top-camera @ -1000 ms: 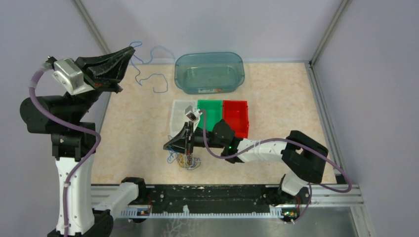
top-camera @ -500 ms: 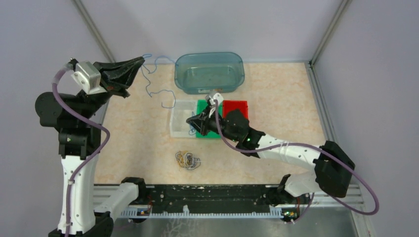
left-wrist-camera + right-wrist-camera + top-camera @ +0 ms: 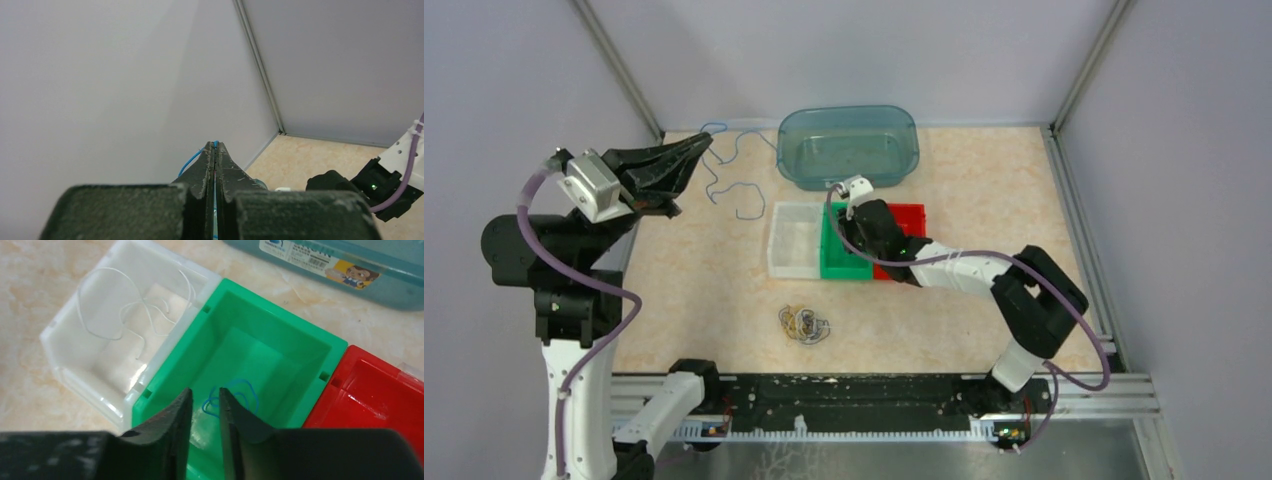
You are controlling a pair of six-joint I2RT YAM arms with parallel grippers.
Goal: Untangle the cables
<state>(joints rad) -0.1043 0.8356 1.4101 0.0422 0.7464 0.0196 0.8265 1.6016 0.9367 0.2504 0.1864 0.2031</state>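
**Right gripper.** The right gripper (image 3: pixel 205 392) hangs directly over the green bin (image 3: pixel 272 352). Its jaws are parted by a narrow gap and nothing is visibly pinched between them. A short blue cable (image 3: pixel 235 396) lies coiled on the floor of that bin, just under the fingertips.

**Left gripper.** The left gripper (image 3: pixel 215 146) is raised high at the far left corner and is clamped on a second blue cable (image 3: pixel 194 157). This cable dangles in loose loops toward the table (image 3: pixel 984 190), near the teal tub (image 3: pixel 844 110).

**Surroundings.** A white cable (image 3: pixel 107 337) rests in the clear bin (image 3: pixel 90 385), which touches the green bin's left side. The red bin (image 3: pixel 370 390) on the right side shows no cable in the part visible. A small knot of yellow-orange, blue and dark cables (image 3: pixel 804 323) lies near the front edge, well apart from the bins.

**Assessment.** The step in hand appears to be depositing the blue cable in the green bin.
- The right jaws should widen fully, since so thin a wire may cling to a pad.
- The withdrawal should be straight up, so the coil is not dragged over the rim.
- The left arm's hanging cable should travel high and clear of the front knot.
- That cable should be lowered slowly, so its slack gathers inside one bin and does not drape across a wall.
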